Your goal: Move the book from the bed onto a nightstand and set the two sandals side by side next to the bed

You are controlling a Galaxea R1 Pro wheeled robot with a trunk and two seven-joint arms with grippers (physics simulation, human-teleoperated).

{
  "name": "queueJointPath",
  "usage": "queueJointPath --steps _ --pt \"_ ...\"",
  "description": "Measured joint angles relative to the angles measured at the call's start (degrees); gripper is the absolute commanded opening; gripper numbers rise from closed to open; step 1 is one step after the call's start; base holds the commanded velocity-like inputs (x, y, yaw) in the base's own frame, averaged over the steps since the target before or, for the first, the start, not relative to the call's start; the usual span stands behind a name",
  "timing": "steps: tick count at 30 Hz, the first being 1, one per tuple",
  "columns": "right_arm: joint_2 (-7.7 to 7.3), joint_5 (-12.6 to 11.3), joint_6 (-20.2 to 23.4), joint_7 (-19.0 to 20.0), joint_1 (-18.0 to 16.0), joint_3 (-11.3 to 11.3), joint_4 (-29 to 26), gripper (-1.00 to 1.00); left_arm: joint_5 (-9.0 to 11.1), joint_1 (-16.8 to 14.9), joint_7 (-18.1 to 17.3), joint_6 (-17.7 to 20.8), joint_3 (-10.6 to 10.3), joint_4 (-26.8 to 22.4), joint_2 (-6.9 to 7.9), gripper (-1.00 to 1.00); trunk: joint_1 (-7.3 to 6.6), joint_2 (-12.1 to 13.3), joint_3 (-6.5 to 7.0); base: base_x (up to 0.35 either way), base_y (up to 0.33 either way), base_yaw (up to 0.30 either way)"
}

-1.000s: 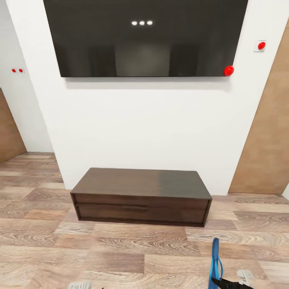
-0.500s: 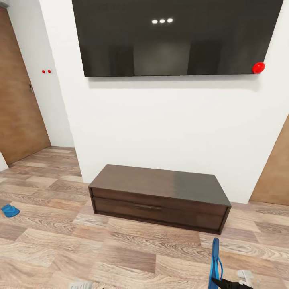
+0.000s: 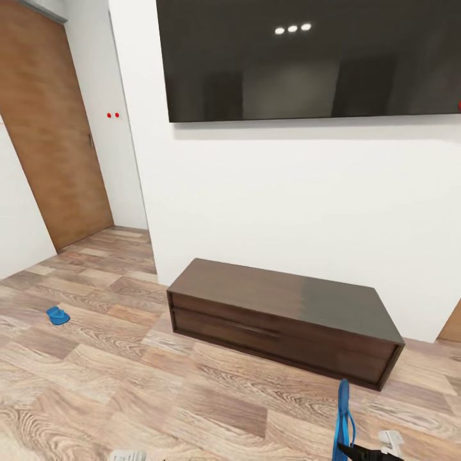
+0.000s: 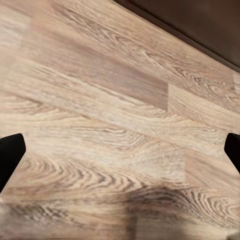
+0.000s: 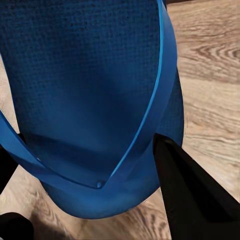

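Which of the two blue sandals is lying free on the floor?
The sandal on the floor near the wooden door. The other sandal is held upright in the right gripper.

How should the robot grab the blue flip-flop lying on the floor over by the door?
Probably from above, pinching one long edge of the sole. The sandal lies flat on the wood floor, so its sides are low. It looks too small here to make out its straps. The left gripper is open and free; the right gripper already carries the other sandal.

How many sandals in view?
2. One sandal stands on edge in the right end effector; the other sandal lies on the floor near the door.
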Motion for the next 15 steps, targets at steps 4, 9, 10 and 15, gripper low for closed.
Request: queueJointPath --steps 4,9,10,15 --pt "0.02 0.0 0.0 0.0 0.0 0.0 0.0 -1.00 0.0 0.0 0.0 0.0 0.0 0.0 0.00 1.00 0.00 0.0 -0.08 0.000 0.000 0.265" --pt "0.03 0.0 0.0 0.0 0.0 0.0 0.0 -1.00 0.0 0.0 0.0 0.0 0.0 0.1 0.00 1.00 0.00 0.0 -0.18 0.000 0.000 0.265" --pt "0.02 0.0 0.0 0.0 0.0 0.0 0.0 -1.00 0.0 0.0 0.0 0.0 0.0 0.1 0.00 1.00 0.00 0.0 -0.20 0.000 0.000 0.265" --pt "0.02 0.0 0.0 0.0 0.0 0.0 0.0 -1.00 0.1 0.0 0.0 0.0 0.0 0.1 0.00 1.00 0.00 0.0 -0.30 0.000 0.000 0.265"
